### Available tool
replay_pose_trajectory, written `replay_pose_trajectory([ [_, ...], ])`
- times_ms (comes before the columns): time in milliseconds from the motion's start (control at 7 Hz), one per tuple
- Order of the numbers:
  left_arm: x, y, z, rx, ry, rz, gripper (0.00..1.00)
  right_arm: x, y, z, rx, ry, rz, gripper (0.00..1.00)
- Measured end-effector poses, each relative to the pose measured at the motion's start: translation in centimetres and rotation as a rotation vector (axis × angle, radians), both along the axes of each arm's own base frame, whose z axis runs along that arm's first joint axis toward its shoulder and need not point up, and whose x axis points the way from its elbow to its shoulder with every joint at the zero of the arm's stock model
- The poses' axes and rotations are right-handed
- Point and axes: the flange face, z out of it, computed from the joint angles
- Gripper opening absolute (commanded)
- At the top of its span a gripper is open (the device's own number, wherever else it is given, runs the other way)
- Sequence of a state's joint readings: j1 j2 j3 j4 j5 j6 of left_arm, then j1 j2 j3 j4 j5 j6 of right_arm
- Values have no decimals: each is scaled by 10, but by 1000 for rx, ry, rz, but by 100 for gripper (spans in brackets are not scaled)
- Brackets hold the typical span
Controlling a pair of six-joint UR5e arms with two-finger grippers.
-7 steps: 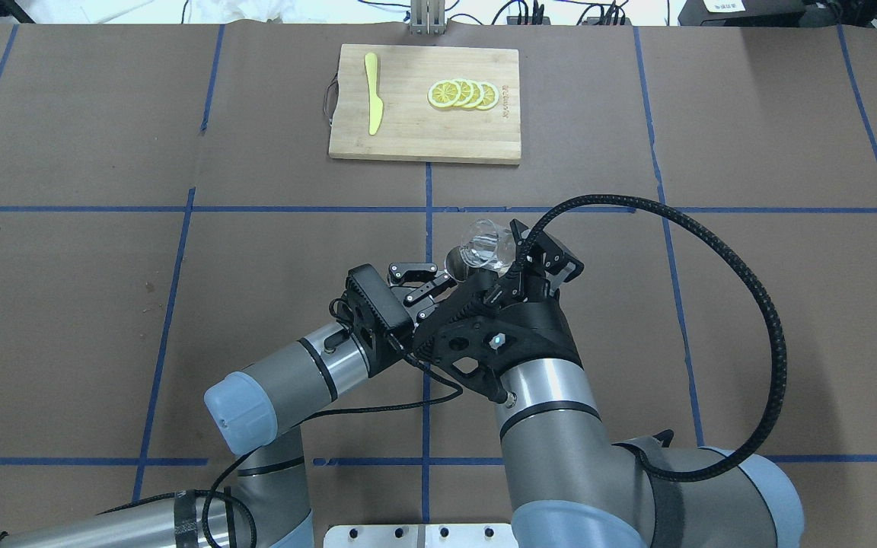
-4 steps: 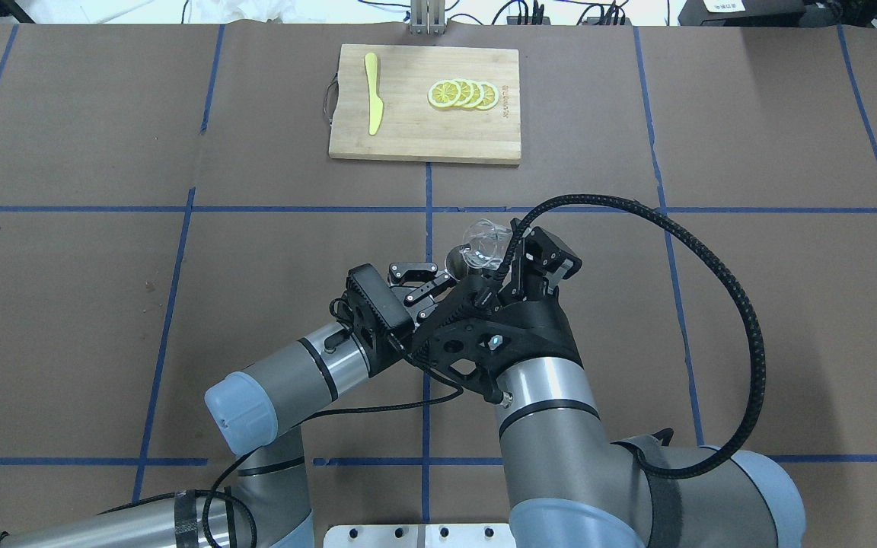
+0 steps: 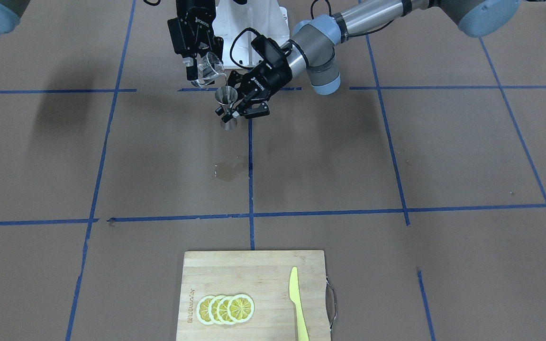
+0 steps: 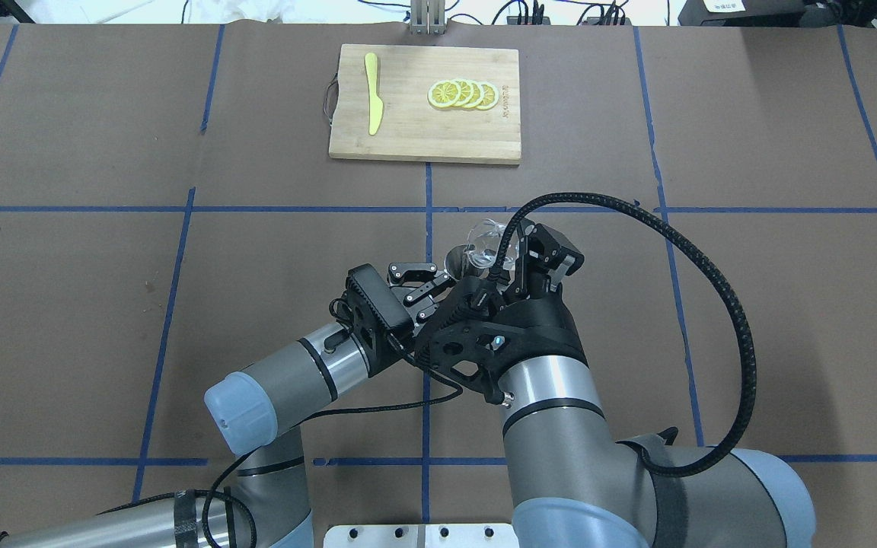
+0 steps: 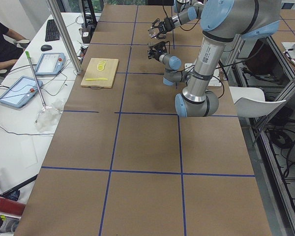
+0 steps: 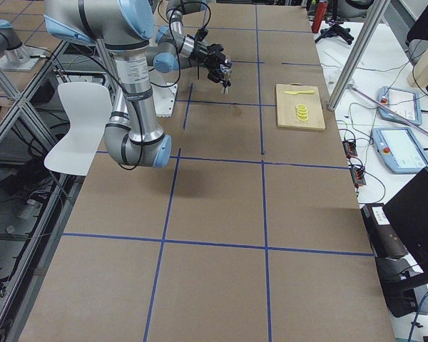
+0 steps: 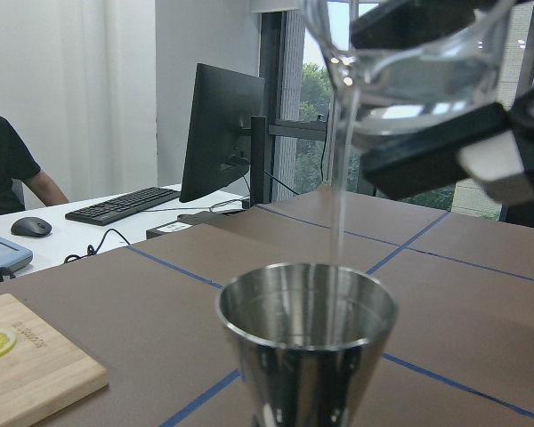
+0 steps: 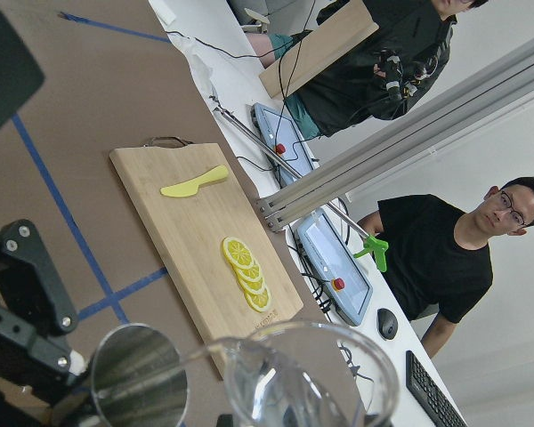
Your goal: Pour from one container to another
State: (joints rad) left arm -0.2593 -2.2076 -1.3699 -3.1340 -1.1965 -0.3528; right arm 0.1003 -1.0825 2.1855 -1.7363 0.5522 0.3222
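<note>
The clear glass cup (image 3: 210,70) is tilted, lip down, over the steel hourglass jigger (image 3: 226,101). My right gripper (image 3: 203,71) is shut on the cup. My left gripper (image 3: 236,110) is shut on the jigger's waist and keeps it upright above the table. In the left wrist view a thin stream of clear liquid runs from the cup (image 7: 400,76) into the jigger's upper cone (image 7: 307,342). From overhead the cup (image 4: 484,242) sits just past the jigger's rim (image 4: 454,262). The right wrist view has the cup's rim (image 8: 313,369) beside the jigger's mouth (image 8: 138,387).
A wooden cutting board (image 4: 423,137) lies at the far centre with lemon slices (image 4: 463,94) and a yellow knife (image 4: 372,103) on it. A damp patch (image 3: 228,171) marks the brown paper between the jigger and the board. People sit at a side desk beyond the board.
My right wrist has rolled further, tipping the cup more steeply over the jigger, and its cable loop has swung along. The left arm and jigger have stayed put.
</note>
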Motion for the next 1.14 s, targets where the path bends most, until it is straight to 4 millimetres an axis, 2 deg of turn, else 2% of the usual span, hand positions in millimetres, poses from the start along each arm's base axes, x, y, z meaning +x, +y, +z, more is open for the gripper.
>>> replay_pose_trajectory([
  [1143,0,1,0,-2,2,-1,0,10,-5,-2,24,84,-12,0],
])
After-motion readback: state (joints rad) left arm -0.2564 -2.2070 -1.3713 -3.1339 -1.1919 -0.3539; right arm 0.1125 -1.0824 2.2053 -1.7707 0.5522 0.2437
